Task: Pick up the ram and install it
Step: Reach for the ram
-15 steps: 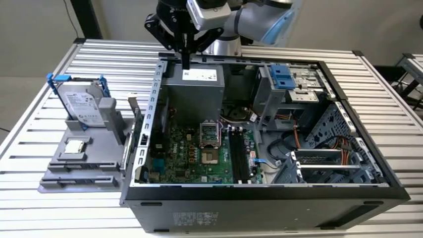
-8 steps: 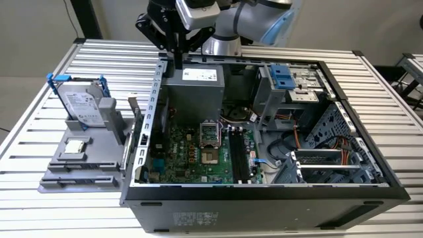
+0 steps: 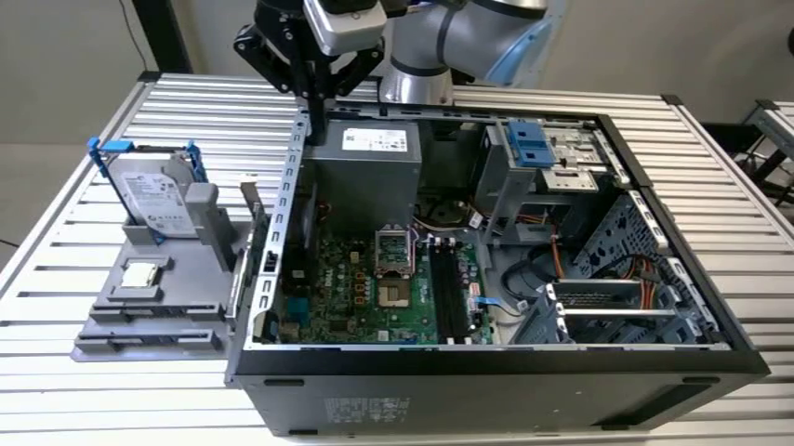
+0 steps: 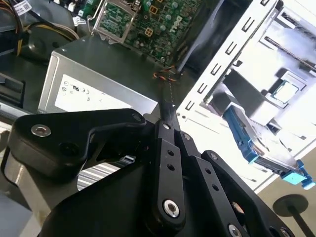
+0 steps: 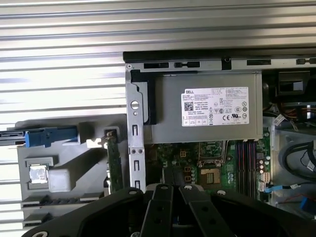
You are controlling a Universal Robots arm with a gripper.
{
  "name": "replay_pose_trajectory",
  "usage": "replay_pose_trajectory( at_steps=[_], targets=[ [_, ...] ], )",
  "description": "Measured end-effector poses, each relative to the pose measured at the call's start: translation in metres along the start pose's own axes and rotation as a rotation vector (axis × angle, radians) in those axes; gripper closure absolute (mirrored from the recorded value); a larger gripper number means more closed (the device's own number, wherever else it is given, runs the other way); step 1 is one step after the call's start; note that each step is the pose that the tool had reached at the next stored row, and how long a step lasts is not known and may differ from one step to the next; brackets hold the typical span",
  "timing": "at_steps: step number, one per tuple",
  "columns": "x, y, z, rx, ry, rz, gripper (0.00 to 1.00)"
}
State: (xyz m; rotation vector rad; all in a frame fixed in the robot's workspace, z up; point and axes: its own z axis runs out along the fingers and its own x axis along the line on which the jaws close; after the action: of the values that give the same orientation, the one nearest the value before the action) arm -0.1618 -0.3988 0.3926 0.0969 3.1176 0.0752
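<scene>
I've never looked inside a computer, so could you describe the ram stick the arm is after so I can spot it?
Find the open computer case, then the grey tray beside it on the exterior view's left. The ram stands on edge in that tray, in the slotted holders along the front. Unlike the boxy silver hard drive behind it, it is a thin, narrow circuit-board strip.

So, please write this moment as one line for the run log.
stage: ram not yet picked | gripper: shut, empty, near power supply | ram: upright in gray holder outside case
</scene>
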Motion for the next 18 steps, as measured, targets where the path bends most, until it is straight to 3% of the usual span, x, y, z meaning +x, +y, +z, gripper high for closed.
replay_pose_trajectory(
  at_steps=[18],
  targets=[
    [0.0395,-0.0024,-0.0009,-0.0002,-0.0005,-0.002,1.0]
  ],
)
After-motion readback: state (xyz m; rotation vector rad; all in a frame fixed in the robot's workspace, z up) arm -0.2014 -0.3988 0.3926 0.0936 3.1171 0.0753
